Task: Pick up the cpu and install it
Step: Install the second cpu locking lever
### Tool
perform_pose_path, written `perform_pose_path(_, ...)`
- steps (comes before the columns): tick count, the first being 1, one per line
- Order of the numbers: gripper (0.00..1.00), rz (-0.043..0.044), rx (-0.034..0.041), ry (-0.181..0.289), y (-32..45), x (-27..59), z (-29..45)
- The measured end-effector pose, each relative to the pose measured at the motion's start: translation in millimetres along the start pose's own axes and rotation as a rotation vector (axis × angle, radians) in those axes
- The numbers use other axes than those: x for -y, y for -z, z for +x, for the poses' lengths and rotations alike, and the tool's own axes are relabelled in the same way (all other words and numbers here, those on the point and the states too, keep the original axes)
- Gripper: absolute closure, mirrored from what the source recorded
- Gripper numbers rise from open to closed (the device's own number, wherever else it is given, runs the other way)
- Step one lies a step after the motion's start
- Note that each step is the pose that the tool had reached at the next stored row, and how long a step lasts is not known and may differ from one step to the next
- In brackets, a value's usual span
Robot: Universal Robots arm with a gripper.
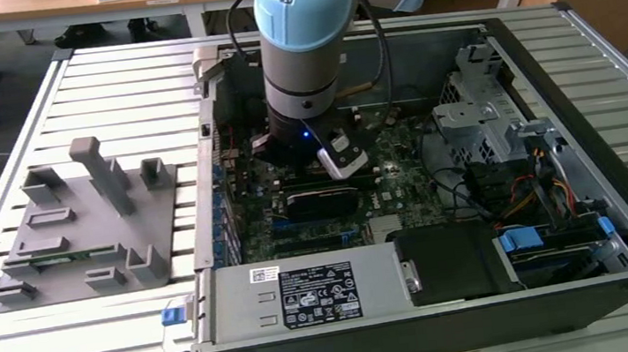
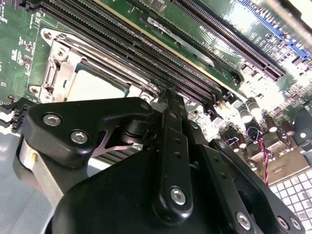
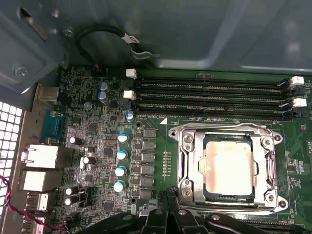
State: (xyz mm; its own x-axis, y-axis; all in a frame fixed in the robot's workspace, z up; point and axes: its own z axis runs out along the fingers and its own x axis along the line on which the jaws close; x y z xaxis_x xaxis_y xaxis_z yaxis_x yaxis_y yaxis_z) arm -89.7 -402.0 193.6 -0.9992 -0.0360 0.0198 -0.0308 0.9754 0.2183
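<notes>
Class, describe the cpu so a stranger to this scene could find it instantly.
Inside the open computer case, look on the green motherboard beside the memory slots. The cpu lies in the metal-framed socket: the one flat, pale shiny square.

A: Exterior view: the arm (image 1: pixel 302 44) hides the socket area; the pincer's tips are not discernible.

B: Second wrist view: the pincer (image 2: pixel 168 97) linkage covers most of the cpu (image 2: pixel 95 85). First wrist view: the socket frame lies within the picture's edges.
</notes>
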Motion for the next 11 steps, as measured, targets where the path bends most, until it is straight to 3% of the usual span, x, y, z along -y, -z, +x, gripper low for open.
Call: perform_pose_path(11,0.89,-0.0035,0.0002,0.000,-1.6,-1.3,0.1)
